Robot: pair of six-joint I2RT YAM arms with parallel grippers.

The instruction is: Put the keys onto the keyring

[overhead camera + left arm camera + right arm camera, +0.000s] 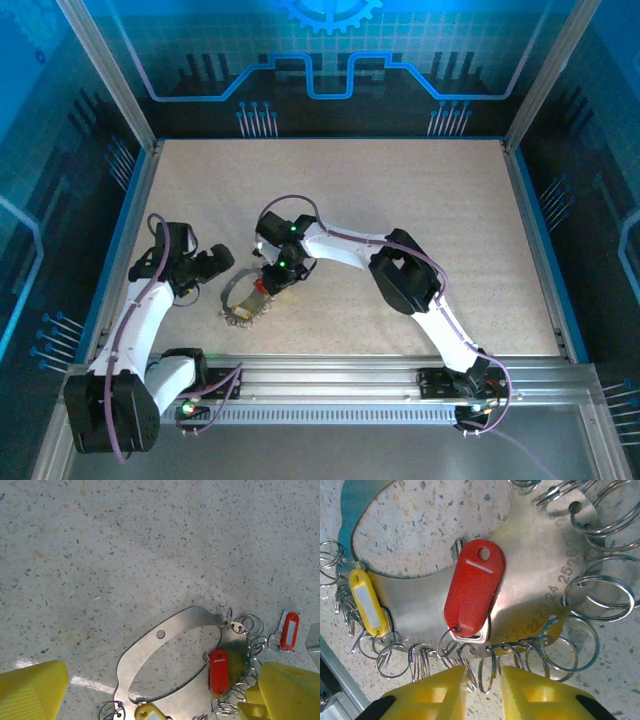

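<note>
The keyring (233, 302) is a flat silver metal loop edged with several small split rings, lying on the speckled table between the two grippers. In the right wrist view a red-tagged key (474, 591) lies on the keyring (535, 565), and a yellow tag (367, 602) hangs at its left edge. My right gripper (482, 682) stands at the keyring's ringed edge, jaws a narrow gap apart, with split rings between the fingertips. My left gripper (160, 700) is wide open over the table just left of the keyring (150, 652). A second red-tagged key (286, 631) lies loose on the table beside it.
The aluminium rail (400, 375) carrying the arm bases runs along the near edge, and its corner shows as a metal rail (330, 672) close to the keyring. Frame posts (110, 70) and blue walls close the table in. Bare tabletop (400, 200) lies beyond the arms.
</note>
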